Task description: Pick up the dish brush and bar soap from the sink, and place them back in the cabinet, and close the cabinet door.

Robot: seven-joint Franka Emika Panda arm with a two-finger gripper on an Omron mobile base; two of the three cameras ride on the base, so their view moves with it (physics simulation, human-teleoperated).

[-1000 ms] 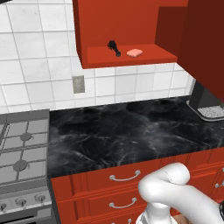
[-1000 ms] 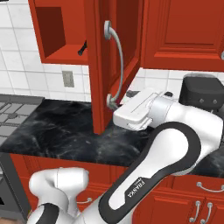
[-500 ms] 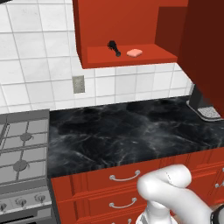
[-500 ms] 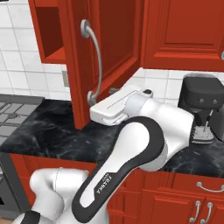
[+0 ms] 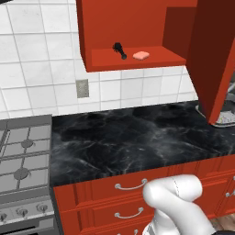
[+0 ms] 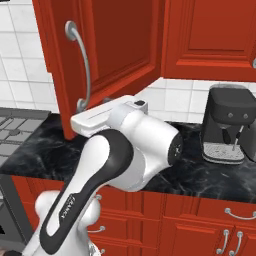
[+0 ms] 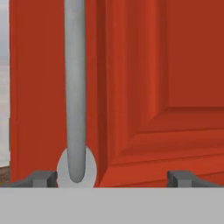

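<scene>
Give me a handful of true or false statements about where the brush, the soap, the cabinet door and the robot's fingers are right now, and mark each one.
1. The dish brush lies on the cabinet shelf. True.
2. The bar soap lies on the black counter. False: it sits on the shelf, to the right of the brush and apart from it.
3. The cabinet door is shut. False: it stands swung open, with the shelf exposed.
4. The fingers stand wide apart against the door's front, by the lower end of the silver handle. True.
5. The fingers hold the brush. False: they hold nothing.
</scene>
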